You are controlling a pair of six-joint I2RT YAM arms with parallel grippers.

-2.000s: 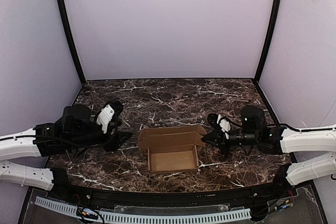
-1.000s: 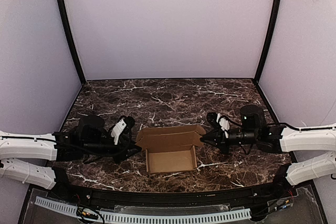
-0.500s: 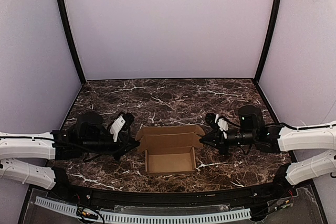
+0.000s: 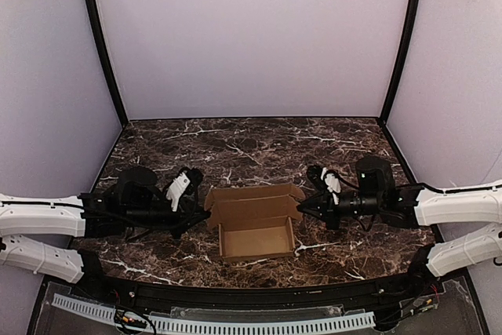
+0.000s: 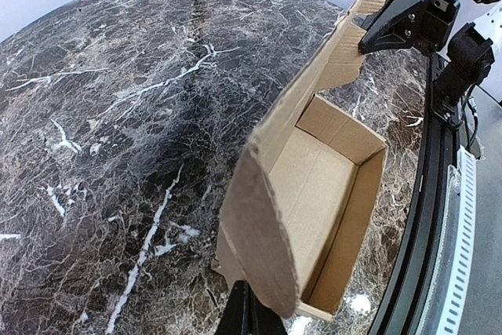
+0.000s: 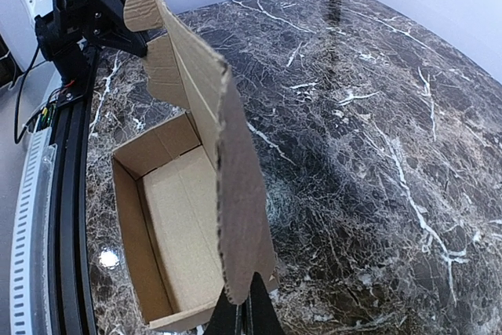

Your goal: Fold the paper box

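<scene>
We see the paper box (image 4: 257, 239) sitting open on the marble tabletop (image 4: 235, 143), near its front edge between the two arms, its lid flap (image 4: 252, 204) standing up at the back. Our left gripper (image 4: 204, 216) is closed at the flap's left end, our right gripper (image 4: 301, 208) closed at its right end; the right one pinches the cardboard, but we cannot tell whether the left one does

The left arm (image 4: 43, 216) and the right arm (image 4: 459, 206) both reach low and inward from the sides, so the left gripper (image 4: 201, 212) and the right gripper (image 4: 303, 208) point toward each other, both with jaws closed.
</scene>
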